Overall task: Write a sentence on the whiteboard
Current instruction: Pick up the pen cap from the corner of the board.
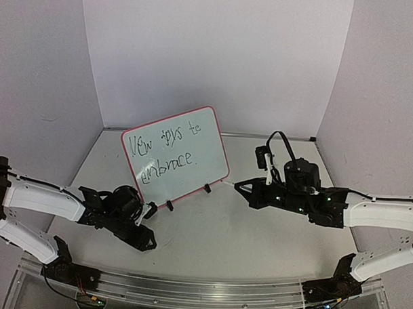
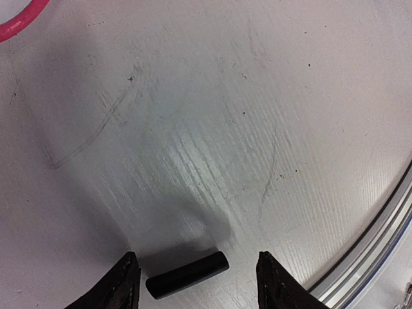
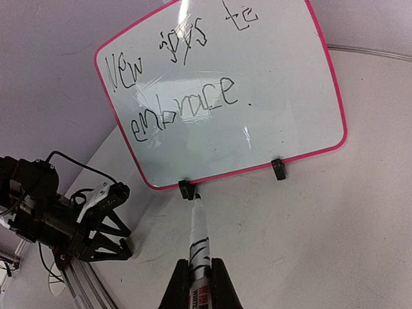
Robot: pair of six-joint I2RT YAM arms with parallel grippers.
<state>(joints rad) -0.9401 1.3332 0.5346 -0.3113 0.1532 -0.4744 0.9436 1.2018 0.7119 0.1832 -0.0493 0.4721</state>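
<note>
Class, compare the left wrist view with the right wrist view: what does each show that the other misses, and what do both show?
Left wrist only: a short black cylinder lying on the table between the open fingers of the left tool. Right wrist only: the sentence, the marker gripped in the right tool, the black feet, the left arm. Both: the pink rim of the whiteboard and the table.

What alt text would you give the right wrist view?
A pink-rimmed whiteboard stands on two black feet, bearing the handwritten sentence "New joys to embrace." The right gripper holds a marker whose tip sits near one foot.
</note>
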